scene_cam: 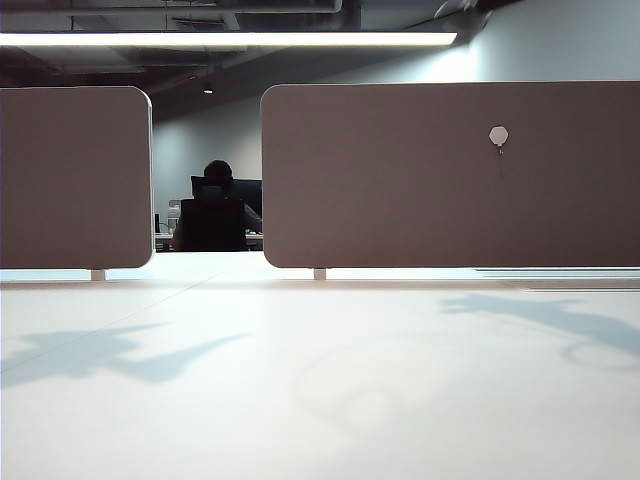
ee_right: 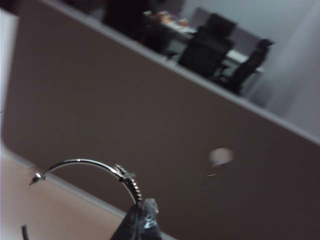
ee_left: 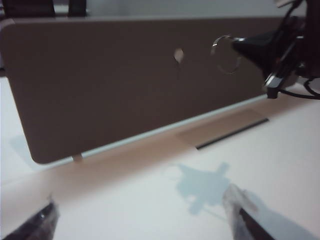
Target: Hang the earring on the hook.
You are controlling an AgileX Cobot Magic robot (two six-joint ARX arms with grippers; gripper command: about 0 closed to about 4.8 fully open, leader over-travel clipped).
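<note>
A long brown panel (scene_cam: 450,180) stands upright on the white table (scene_cam: 320,380), the hook (scene_cam: 498,136) fixed high on its face. In the left wrist view the right arm reaches in level toward the panel, its right gripper (ee_left: 242,46) pinched shut on the earring (ee_left: 226,55), held in the air just beside the hook (ee_left: 178,54) but apart from it. The left gripper (ee_left: 142,217) hovers high over the table, fingers spread wide and holding nothing. No writing is legible.
</note>
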